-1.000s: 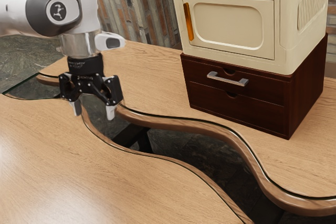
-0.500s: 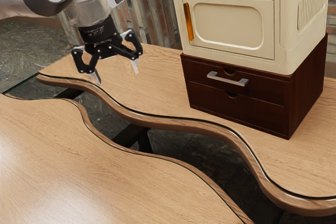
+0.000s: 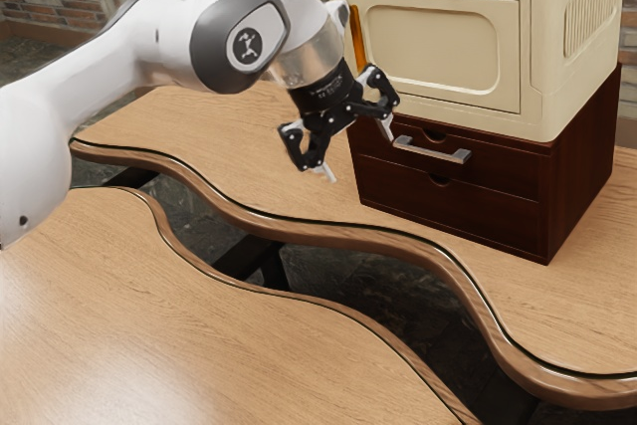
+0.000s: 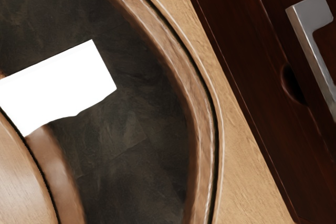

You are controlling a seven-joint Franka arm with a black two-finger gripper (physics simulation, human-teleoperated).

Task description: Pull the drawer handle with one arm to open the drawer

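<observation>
My gripper [image 3: 359,150] is open, tilted, in front of the dark drawer unit at its exterior-view left end, with nothing between the fingers. One fingertip appears close to the left end of the silver handle [image 3: 431,150]; whether they touch I cannot tell. That bar handle sits on the upper drawer [image 3: 498,165], which is closed flush with the brown cabinet. In the wrist view the silver handle [image 4: 313,51] and the dark drawer front [image 4: 257,40] are seen at an angle.
A cream cabinet [image 3: 438,44] with an orange handle [image 3: 358,42] stands on top of the drawer unit. The wooden table [image 3: 239,146] has a wavy raised edge along a dark gap [image 3: 348,281]. A bright white patch [image 4: 58,85] shows over the dark area.
My arm has swung toward the exterior view's right, bringing the open gripper from over the table to the drawer front. The hand has tilted. The drawer has not moved.
</observation>
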